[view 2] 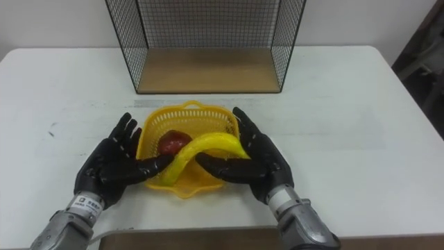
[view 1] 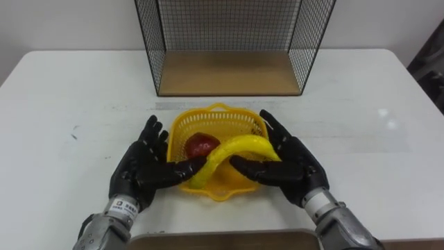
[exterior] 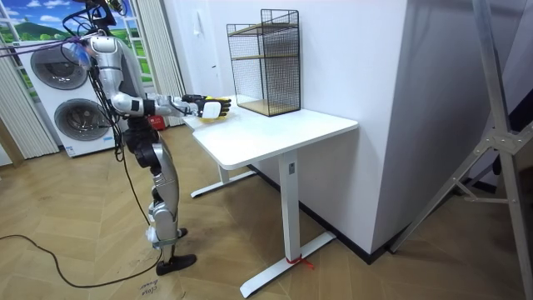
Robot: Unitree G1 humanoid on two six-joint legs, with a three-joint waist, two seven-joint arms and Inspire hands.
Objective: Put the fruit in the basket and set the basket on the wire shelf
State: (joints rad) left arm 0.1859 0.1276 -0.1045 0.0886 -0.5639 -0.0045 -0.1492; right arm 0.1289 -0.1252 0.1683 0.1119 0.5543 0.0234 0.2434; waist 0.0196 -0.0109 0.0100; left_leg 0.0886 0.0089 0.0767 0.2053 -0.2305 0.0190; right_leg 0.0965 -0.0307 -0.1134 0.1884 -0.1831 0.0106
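Our straight-fingered left hand point(view 1: 142, 167) and right hand point(view 1: 288, 163) flank the yellow plastic basket point(view 1: 220, 108); black wire shelf point(view 1: 151, 48) stands directly beyond.

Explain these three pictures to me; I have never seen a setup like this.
This is a two-legged humanoid robot with two black hands. Two pictures come from the camera pair in its head, looking down; the third is from a camera across the room, showing it standing at a white table. On the table are a wire shelf and, nearer the robot, a yellow basket holding a red apple and a banana. The left hand and right hand lie open against the basket's sides, thumbs at its near edge.
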